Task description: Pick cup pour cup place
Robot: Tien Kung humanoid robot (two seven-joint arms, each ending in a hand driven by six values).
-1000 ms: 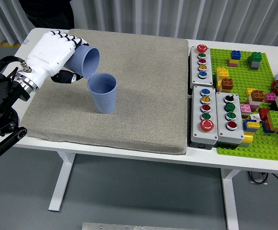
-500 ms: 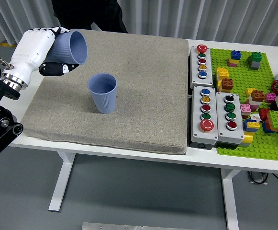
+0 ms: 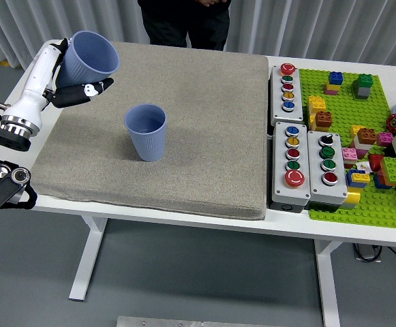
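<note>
A blue cup (image 3: 146, 131) stands upright on the grey mat (image 3: 204, 136), left of its middle. My left hand (image 3: 67, 78) is shut on a second blue cup (image 3: 88, 58) and holds it nearly upright, mouth tilted a little to the right, above the mat's far left corner. The held cup is up and to the left of the standing one, apart from it. The right arm is out of view.
Grey button boxes (image 3: 287, 87) (image 3: 310, 167) stand right of the mat. A green baseplate (image 3: 361, 136) with several bricks lies at the far right. A person in dark clothes (image 3: 184, 20) stands at the table's far side.
My left hand has turned, swinging its cup away from the standing cup. The held cup has turned from tipped toward the standing cup to nearly upright. The person has stepped right.
</note>
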